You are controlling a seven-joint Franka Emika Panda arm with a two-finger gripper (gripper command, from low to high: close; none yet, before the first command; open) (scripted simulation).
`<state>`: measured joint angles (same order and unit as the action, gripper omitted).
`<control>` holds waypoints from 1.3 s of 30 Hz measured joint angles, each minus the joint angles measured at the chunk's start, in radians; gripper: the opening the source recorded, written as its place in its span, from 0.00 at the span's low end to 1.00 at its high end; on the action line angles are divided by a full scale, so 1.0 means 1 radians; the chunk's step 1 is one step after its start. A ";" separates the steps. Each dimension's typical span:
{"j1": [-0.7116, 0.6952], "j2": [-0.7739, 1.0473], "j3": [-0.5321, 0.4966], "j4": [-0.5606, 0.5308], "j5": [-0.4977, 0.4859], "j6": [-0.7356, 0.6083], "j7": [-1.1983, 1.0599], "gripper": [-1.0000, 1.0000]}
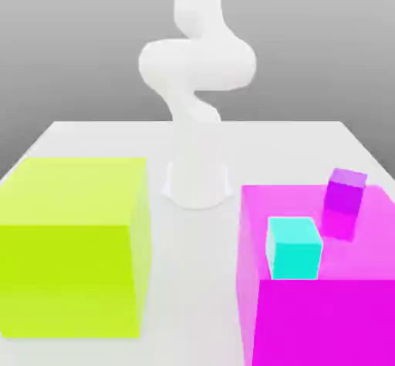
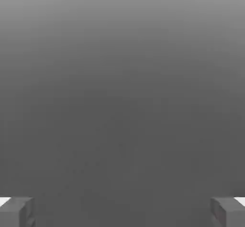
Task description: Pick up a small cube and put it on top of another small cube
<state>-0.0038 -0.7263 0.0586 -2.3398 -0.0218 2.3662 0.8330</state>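
Surface: white tabletop point(image 1: 193, 280) under a plain grey backdrop; I take the large magenta box point(image 1: 324, 318) as my landmark for every place below.
Progress: nothing of the stacking looks done yet, as I judge it. The two small cubes sit apart, neither on the other, and I hold nothing.
Left to do: reach the purple cube, grasp it, lift it, carry it over the cyan one and set it down squarely.
My hand: my gripper point(image 2: 122, 211) is spread wide, one fingertip point(image 2: 16, 211) at each side of the hand view with only bare grey between them.
Another small cube: cyan cube point(image 1: 293, 247), on the magenta box's top face, close to its front edge.
Small cube: purple cube point(image 1: 344, 203), on the same top face but farther back, toward the exterior view's right of the cyan one; near it, not touching.
Containers: none that I can see; the magenta box serves as a platform bearing both cubes.
Lime box: lime-yellow box point(image 1: 73, 241), well apart from the magenta box, across a strip of table, nothing on it.
My arm: white arm point(image 1: 197, 87), its base behind the gap beside the magenta box.
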 joint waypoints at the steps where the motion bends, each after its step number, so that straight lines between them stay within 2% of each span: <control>1: 0.008 0.033 0.032 -0.027 -0.012 0.037 0.007 0.50; 14: 0.300 0.352 0.421 -0.430 -0.150 0.501 -0.065 0.50; 17: 0.389 0.429 0.472 -0.519 -0.154 0.585 -0.086 0.50; 22: 0.477 0.559 0.412 -0.621 -0.019 0.598 -0.117 0.50; 28: 0.482 0.612 0.307 -0.655 0.154 0.534 -0.158 0.50; 29: 0.484 0.626 0.305 -0.658 0.158 0.544 -0.165 0.50; 30: 0.476 0.652 0.305 -0.657 0.140 0.564 -0.155 0.50; 32: 0.465 0.720 0.282 -0.649 0.035 0.618 -0.086 0.50; 34: 0.536 0.793 0.167 -0.636 -0.102 0.674 0.008 0.50; 37: 0.707 0.900 -0.020 -0.616 -0.176 0.763 0.064 0.50; 38: 0.745 0.932 -0.057 -0.611 -0.174 0.791 0.064 0.00; 39: 0.745 0.932 -0.057 -0.611 -0.174 0.791 0.064 0.00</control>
<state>0.7413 0.2060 0.0021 -2.9508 -0.1955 3.1569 0.8968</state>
